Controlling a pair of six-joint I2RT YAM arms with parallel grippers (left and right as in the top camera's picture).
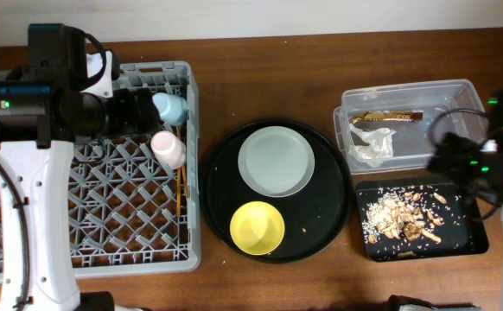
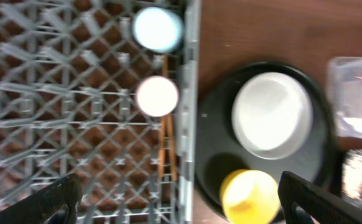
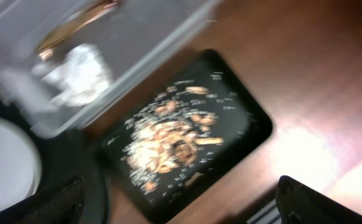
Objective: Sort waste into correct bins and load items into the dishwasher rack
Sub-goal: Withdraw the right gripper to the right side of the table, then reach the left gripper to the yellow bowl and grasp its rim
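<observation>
Plainly, grey lattice rack (image 1: 122, 207), pale round plate (image 1: 276, 161), left gripper (image 2: 180, 198) and right gripper (image 3: 181, 199) spread.

Open surface (image 1: 269, 78) lies between the rack (image 1: 193, 173) and the clear tub (image 1: 407, 95), beyond the round tray (image 1: 321, 220) holding plate (image 1: 276, 161) and yellow bowl (image 1: 257, 228). The left arm (image 1: 27, 190) overhangs the rack's left side; blue cup (image 1: 170, 107), pink cup (image 1: 168, 149) and chopsticks (image 1: 181, 194) crowd its right edge.

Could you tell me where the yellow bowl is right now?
In the overhead view, the yellow bowl sits on the round black tray, just below the pale plate and right of the dishwasher rack.
</observation>
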